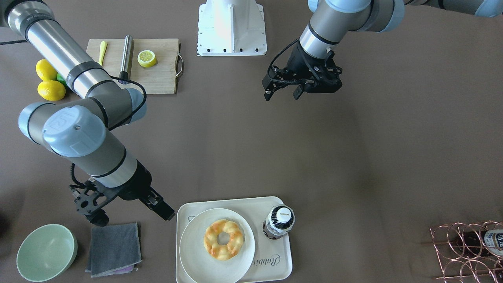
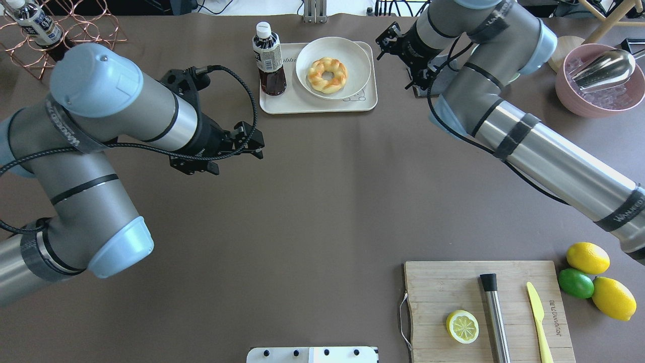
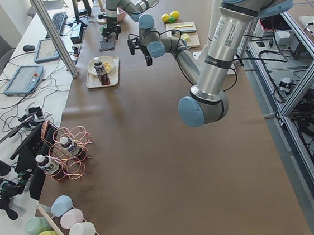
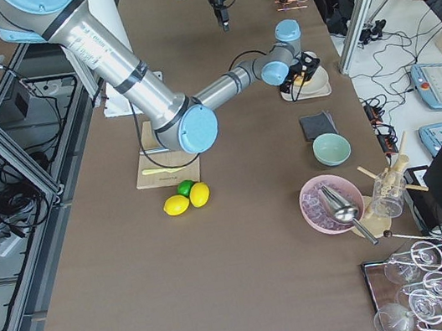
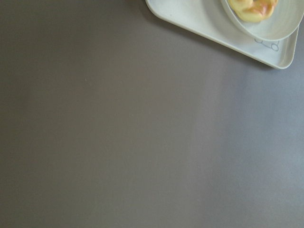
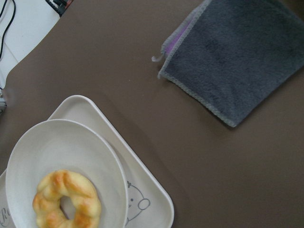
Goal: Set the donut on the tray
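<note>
The donut (image 1: 223, 239) is a twisted golden ring with orange-brown patches. It lies on a round off-white plate (image 1: 196, 251) that stands on the cream tray (image 1: 275, 261). The donut also shows in the overhead view (image 2: 328, 74) and the right wrist view (image 6: 66, 199). My right gripper (image 1: 133, 218) is open and empty, low over the table just beside the tray's end, near a grey cloth. My left gripper (image 1: 281, 95) is open and empty, far from the tray over bare table. The left wrist view shows only the tray's corner (image 5: 190, 19) and part of the plate and donut.
A dark bottle (image 1: 279, 222) stands on the tray beside the plate. A grey cloth (image 1: 114, 247) and a green bowl (image 1: 46, 251) lie beside the tray. A cutting board (image 1: 157, 78) holds a lemon half (image 1: 146, 58). A wire rack (image 1: 467, 251) stands at the far corner.
</note>
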You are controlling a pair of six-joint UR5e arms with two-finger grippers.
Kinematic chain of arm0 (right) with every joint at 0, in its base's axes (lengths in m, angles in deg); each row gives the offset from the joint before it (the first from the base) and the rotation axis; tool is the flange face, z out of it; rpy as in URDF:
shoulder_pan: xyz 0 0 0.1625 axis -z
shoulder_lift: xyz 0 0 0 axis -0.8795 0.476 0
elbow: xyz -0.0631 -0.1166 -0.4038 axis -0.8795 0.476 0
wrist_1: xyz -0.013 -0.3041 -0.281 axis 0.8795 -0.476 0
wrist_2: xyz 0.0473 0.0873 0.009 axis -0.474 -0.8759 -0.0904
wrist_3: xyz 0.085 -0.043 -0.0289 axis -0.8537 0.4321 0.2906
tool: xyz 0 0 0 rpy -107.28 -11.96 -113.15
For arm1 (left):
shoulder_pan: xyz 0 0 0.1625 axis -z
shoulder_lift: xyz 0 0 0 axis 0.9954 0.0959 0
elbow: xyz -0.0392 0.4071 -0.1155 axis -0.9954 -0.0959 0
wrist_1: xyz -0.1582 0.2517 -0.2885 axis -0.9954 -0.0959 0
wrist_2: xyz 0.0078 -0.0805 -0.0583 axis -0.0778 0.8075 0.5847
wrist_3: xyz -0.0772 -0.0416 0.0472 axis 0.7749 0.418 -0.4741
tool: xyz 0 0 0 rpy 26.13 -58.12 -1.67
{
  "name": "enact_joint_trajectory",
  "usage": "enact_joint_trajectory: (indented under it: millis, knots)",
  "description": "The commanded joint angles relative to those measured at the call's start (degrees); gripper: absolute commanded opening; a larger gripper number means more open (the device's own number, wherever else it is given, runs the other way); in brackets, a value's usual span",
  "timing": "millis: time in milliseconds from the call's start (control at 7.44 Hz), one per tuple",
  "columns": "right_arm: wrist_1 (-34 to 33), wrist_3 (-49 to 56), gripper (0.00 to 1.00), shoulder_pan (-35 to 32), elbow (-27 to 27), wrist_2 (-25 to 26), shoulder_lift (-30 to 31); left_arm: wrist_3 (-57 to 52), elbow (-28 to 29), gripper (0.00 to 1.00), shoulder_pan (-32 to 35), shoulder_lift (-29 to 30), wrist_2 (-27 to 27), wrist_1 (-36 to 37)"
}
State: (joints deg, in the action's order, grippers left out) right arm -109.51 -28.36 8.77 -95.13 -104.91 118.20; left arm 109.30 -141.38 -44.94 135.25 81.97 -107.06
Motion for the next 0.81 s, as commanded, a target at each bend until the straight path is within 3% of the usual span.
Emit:
enact_joint_trajectory:
  millis: [0,269,538,672]
  knots:
    - [-0.03,10.03,1.0,-7.01,-14.29,-7.92,15.18,-22.18,-4.61,0.97,10.5,-6.68,4.77,9.64]
    - [-0.03,29.91,1.0,-14.21,-24.84,-13.01,32.46,-39.85,-5.96,0.97,20.68,-16.16,11.16,10.91]
    - [-0.38,56.8,1.0,-24.48,-26.29,-17.15,45.33,-60.32,-5.69,0.97,32.46,-26.8,14.97,11.0]
    - [-4.04,68.5,1.0,-28.97,-26.29,-17.17,48.08,-66.42,-5.08,0.97,34.95,-30.41,14.98,11.0]
